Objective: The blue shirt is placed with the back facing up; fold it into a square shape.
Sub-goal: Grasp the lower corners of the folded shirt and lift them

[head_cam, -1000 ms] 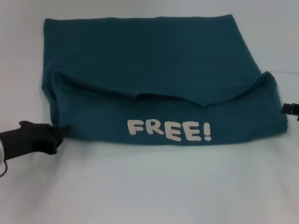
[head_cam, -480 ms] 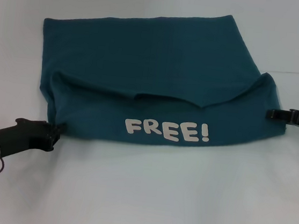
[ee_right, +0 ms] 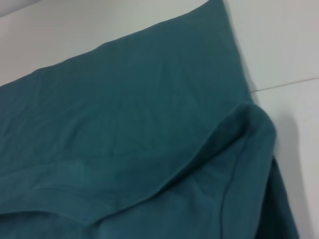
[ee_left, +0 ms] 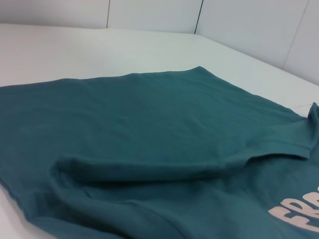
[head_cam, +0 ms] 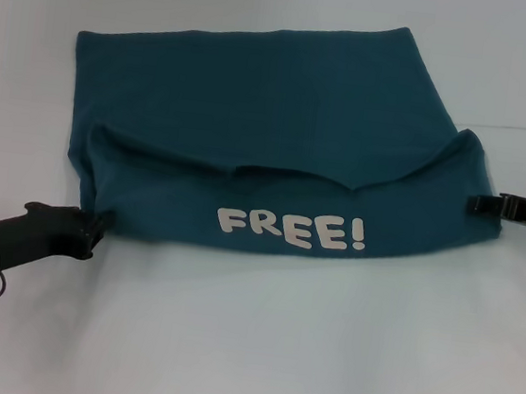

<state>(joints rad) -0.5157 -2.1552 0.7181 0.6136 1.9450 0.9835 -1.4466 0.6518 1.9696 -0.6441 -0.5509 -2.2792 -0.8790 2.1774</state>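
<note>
The blue shirt [head_cam: 269, 141] lies mid-table [head_cam: 255, 348], its near part turned up so the "FREE!" lettering [head_cam: 294, 228] shows. We have our left gripper [head_cam: 96, 227] at the fold's eight o'clock corner and our right gripper [head_cam: 479, 205] at three o'clock, likely to carry that edge; the left is clamping cloth; whether the right is we cannot tell.

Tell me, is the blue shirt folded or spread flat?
Partly folded: the blue shirt has its near part turned over, showing white lettering.
</note>
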